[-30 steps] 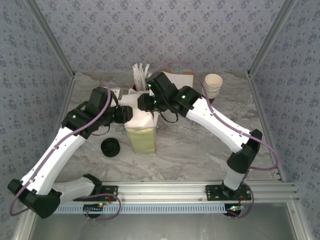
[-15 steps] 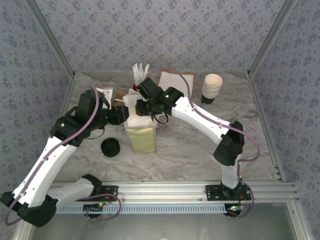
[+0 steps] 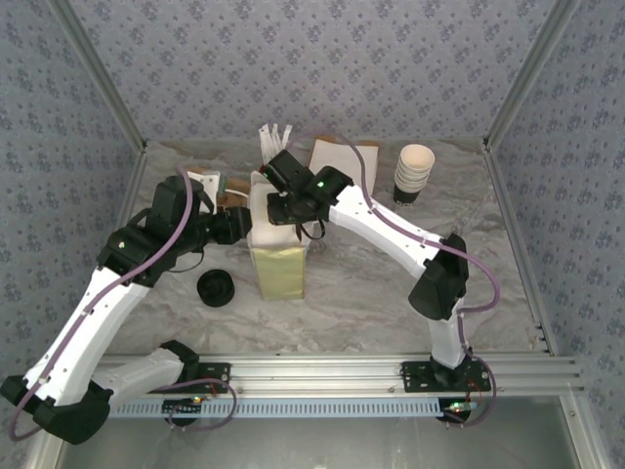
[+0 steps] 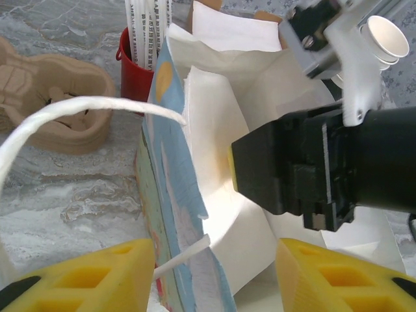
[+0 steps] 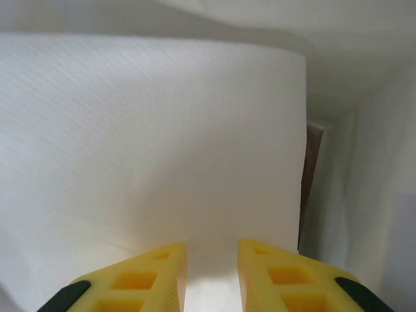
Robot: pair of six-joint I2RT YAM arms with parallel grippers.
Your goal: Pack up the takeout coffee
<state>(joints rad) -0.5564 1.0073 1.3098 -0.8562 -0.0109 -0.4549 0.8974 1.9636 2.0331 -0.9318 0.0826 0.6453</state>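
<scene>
The white-and-yellow paper bag [image 3: 278,266] stands upright mid-table with its mouth open. My right gripper [image 3: 270,209] reaches down into that mouth. In the right wrist view it [image 5: 212,250] is open by a narrow gap with nothing between the fingers, facing a white napkin inside the bag. My left gripper [image 4: 214,252] is half open, its fingers either side of the bag's left wall [image 4: 170,169], and a string handle [image 4: 58,123] loops in front. A round black lid [image 3: 215,288] lies on the table left of the bag. The takeout coffee is out of view.
A red holder of white sticks [image 3: 273,147] stands behind the bag, with white napkins [image 3: 344,156] beside it. A stack of paper cups [image 3: 413,174] is at the back right. A brown moulded carrier [image 4: 52,104] lies to the left. Patterned walls enclose the table.
The right arm has folded its elbow in and pushed its gripper deeper into the bag's mouth. The left arm has drawn back slightly while staying at the bag's left wall.
</scene>
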